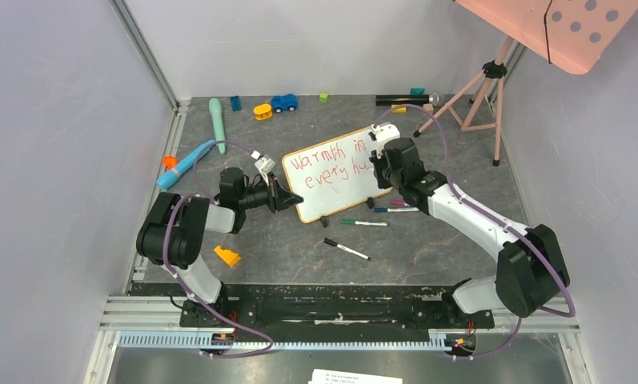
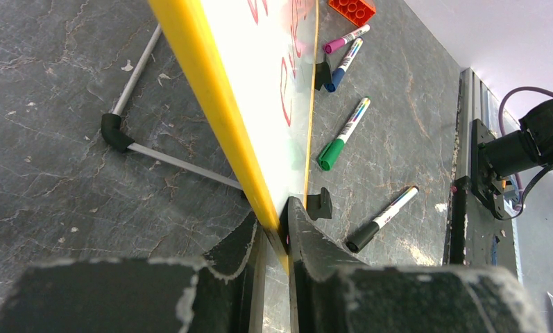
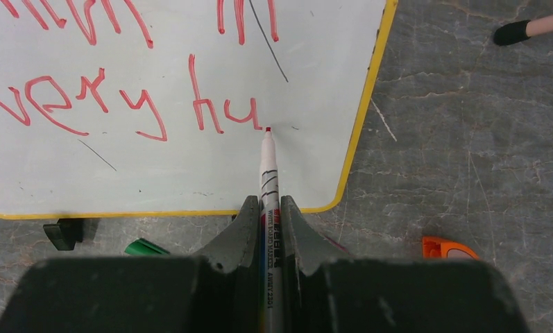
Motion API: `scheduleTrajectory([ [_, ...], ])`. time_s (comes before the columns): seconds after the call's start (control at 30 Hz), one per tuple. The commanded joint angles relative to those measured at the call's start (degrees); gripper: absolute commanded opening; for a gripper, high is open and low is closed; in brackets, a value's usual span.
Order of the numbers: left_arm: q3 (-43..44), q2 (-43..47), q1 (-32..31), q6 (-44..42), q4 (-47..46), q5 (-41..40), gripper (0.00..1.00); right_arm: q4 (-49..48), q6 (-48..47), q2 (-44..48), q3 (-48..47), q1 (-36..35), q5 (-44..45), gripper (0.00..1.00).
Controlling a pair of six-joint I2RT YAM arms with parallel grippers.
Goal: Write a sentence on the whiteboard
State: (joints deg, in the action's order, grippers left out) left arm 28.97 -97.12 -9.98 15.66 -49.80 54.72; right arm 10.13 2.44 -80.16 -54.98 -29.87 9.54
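writing in red marker, the sentence (image 1: 331,166), reads "warmth in" on its top line and "every hu" on the second, so the last word is short of its ending (a "g" would make "hug", i'd guess). it sits on the small white whiteboard (image 1: 343,196) with a thin yellowish frame and rounded corners. the board stands tilted back on little black feet near the middle of the dark grey marbled table (image 1: 427,256), between the two arms.

the slim white whiteboard marker (image 3: 267,166) has its red tip touching or nearly touching the board just right of the "u". bare board remains there before the frame's right edge. the right gripper (image 3: 268,208) is clamped narrow on that marker's barrel. the left gripper (image 2: 273,220) pinches the board's left edge, one finger on each side of the frame, and seems to be steadying it.

most of the job looks done. what remains, as i judge it, is one letter and lifting the pen clear. a green-capped marker (image 1: 363,222) and a black-capped marker (image 1: 347,249) lie on the table just in front of the board.
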Motion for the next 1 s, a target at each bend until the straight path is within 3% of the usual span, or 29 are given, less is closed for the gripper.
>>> scheduleTrajectory([
  [0.0, 0.8, -0.4, 0.3, -3.6, -0.2, -3.6, 0.02, -0.7, -1.5, 2.9, -3.5, 0.6, 1.1, 0.00],
  [0.97, 0.9, -0.5, 0.3, -3.7, -0.1, -3.5, 0.02, -1.9, -1.4, -2.8, -6.8, 2.8, -3.0, 0.00],
])
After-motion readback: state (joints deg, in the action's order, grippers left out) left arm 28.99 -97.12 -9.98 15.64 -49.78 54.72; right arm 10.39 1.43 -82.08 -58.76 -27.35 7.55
